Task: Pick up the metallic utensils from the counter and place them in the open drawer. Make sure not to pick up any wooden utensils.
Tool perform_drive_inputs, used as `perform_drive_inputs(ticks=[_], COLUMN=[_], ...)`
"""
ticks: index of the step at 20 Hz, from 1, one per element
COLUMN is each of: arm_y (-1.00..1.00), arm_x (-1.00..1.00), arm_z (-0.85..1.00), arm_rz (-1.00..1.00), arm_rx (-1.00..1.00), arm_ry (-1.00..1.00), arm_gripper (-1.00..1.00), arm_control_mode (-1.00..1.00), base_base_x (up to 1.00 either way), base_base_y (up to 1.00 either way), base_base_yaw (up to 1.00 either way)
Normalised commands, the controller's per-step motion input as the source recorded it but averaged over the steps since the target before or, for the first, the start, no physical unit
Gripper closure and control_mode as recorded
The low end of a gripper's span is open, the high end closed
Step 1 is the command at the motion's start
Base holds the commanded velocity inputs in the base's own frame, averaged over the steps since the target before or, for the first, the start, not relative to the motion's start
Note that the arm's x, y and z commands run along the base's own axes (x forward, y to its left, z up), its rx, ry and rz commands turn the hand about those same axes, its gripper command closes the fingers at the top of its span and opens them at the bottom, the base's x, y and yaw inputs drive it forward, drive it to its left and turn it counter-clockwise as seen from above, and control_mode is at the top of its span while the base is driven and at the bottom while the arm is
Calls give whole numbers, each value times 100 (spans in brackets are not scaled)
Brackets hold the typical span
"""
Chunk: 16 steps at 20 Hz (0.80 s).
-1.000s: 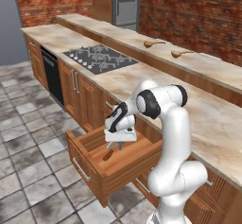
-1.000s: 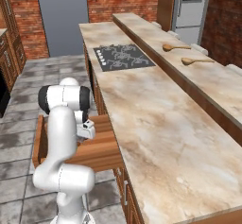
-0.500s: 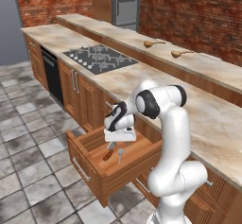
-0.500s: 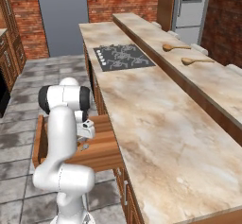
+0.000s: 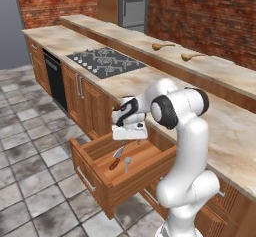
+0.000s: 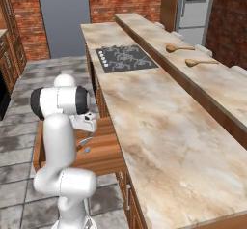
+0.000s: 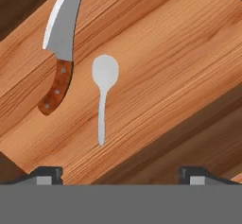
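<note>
Now end effector (image 7: 121, 176) released, empty — knife (image 7: 60, 53), spoon (image 7: 103, 93) side by side in drawer (image 5: 95, 173).

Drawer floor (image 7: 175, 53), warm brown wood, grain running diagonally, spans most of frame. Knife (image 7: 60, 48) in upper left: silver curved blade pointing toward top edge, reddish-brown riveted handle below it. Silver spoon (image 7: 103, 93) just right of knife, apart from it, left of centre: bowl up, thin handle pointing down. Both lie flat on drawer floor. Darker drawer wall crosses lower right. Gripper (image 7: 121, 176) at bottom edge, jaws spread wide, nothing between them
</note>
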Motion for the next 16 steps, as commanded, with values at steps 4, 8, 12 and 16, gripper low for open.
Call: perform_drive_inputs(ticks=[4, 8, 12, 16], arm_y=[-21, -20, -10, -16], arm_x=[-50, -71, -76, -86], arm_z=[100, 100, 97, 75], arm_rz=[9, 14, 15, 15], arm_rx=[9, 7, 2, 6], arm_ry=[-9, -19, -27, -40], arm_gripper=[-100, -100, -100, -100], arm_control_mode=[-100, -100, -100, -100], base_base_x=[0, 0, 0, 0], base_base_y=[0, 0, 0, 0], base_base_yaw=[0, 0, 0, 0])
